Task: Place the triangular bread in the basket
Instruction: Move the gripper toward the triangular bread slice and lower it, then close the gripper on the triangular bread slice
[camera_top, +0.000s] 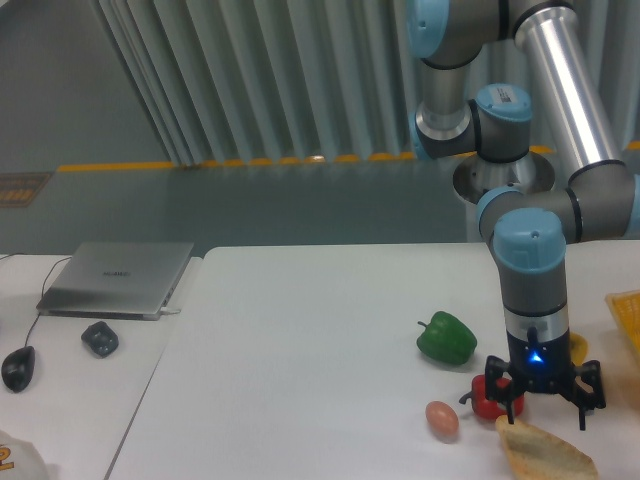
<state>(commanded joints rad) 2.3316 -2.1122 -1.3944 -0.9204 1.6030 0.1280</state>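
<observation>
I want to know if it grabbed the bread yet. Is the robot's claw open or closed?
Open. The gripper has its two fingers spread wide apart, well above the bread on the table. Nothing is held between them.

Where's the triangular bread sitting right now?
The triangular bread lies at the table's front right edge, directly under the hand, just right of the small pinkish egg and below the red pepper.

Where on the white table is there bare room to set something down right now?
The wide stretch of white table between the grey laptop and the green bell pepper is bare. It is crowded at the right front: red pepper, pinkish egg, triangular tan bread and open gripper cluster together.
</observation>
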